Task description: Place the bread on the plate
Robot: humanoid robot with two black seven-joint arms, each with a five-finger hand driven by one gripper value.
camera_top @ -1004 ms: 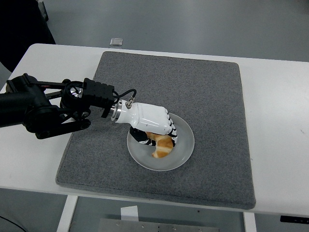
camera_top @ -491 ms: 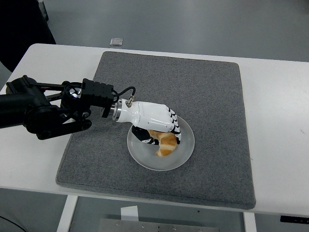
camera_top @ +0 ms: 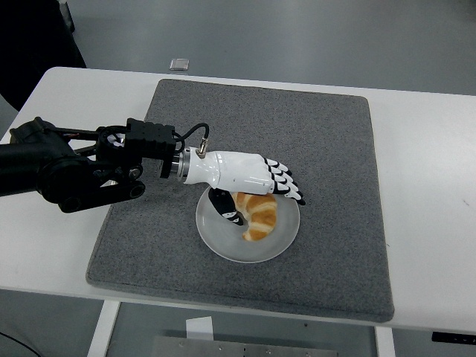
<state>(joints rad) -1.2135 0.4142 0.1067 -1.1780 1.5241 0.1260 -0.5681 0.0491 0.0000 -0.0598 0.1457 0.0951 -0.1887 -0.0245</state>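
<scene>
I take the plate (camera_top: 223,249) as my reference; it is a pale grey round plate and it sits on the near-middle part of the grey mat (camera_top: 312,149), closer to the near edge of the white table (camera_top: 431,186) than to the far one. The bread (camera_top: 260,216), a golden croissant, lies inside the plate, in its middle and toward the right side, with the curved tip pointing to the near rim. My left hand (camera_top: 249,177) is over the far half of the plate. Its fingers (camera_top: 286,186) are stretched out wide, above the far-right rim, and they hold nothing. The thumb (camera_top: 225,208) hangs down on the left of the bread; I think it touches the plate surface, but from this height I cannot say it surely. The black left arm (camera_top: 74,167) goes away to the left of the plate, across the mat edge and over the bare table. Far behind the plate, past the table's far edge, a small light square thing (camera_top: 178,64) lies on the floor.
</scene>
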